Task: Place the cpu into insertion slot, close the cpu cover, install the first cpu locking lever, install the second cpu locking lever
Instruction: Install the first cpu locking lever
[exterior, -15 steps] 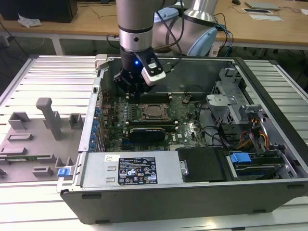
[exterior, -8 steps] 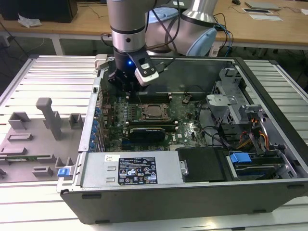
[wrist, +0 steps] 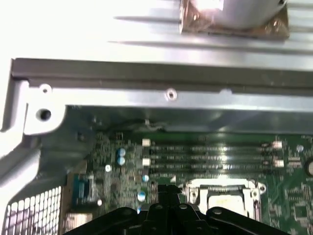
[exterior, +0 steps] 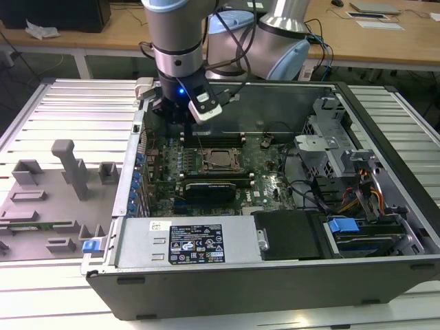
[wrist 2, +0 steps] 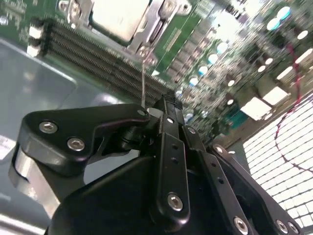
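The cpu (exterior: 221,159) lies in the insertion slot (exterior: 234,169) on the green motherboard inside the open computer case. Its silvery top shows as cpu (wrist 2: 120,17) and cpu (wrist: 224,200) in both wrist views. The silver cpu cover (wrist 2: 159,29) appears to lie flat around it. A thin metal locking lever (wrist 2: 143,73) runs from the socket's corner toward my fingertips; I cannot tell whether they touch it. My gripper (exterior: 183,127) hangs over the board on the exterior view's left of the socket. The gripper (wrist 2: 168,104) is shut, with the gripper (wrist: 165,188) holding nothing I can see.
Long black memory slots (exterior: 213,137) run behind the socket, close to the case's back wall (wrist: 146,98). A power supply (exterior: 185,240) fills the case's front. Drive bays and cables (exterior: 344,179) crowd the exterior view's right. A grey fixture tray (exterior: 62,192) lies outside on the left.
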`<state>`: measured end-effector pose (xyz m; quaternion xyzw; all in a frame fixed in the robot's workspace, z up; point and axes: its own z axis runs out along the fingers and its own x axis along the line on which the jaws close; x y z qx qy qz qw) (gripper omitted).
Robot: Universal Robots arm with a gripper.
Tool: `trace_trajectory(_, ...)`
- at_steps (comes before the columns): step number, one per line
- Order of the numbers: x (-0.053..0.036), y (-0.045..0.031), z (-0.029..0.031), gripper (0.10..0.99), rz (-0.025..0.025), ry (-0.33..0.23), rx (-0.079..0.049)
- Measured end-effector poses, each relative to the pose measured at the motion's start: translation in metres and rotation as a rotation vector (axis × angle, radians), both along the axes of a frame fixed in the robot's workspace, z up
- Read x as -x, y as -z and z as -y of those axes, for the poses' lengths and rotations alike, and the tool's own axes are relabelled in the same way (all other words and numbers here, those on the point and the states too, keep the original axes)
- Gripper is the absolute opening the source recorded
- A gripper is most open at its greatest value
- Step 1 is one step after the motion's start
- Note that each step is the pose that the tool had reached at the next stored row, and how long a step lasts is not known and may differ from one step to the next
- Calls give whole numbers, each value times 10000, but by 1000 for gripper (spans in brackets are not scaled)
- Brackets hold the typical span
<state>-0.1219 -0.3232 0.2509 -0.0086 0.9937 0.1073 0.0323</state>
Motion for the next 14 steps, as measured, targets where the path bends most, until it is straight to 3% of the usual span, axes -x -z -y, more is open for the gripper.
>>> trace_trajectory(2, 1, 0, 0, 106, 6, -1, -86)
trace_trajectory(6, -10, 0, 1, 106, 4, -3, -105)
trace_trajectory(14, -196, 3, 22, 106, -2, -2, -106)
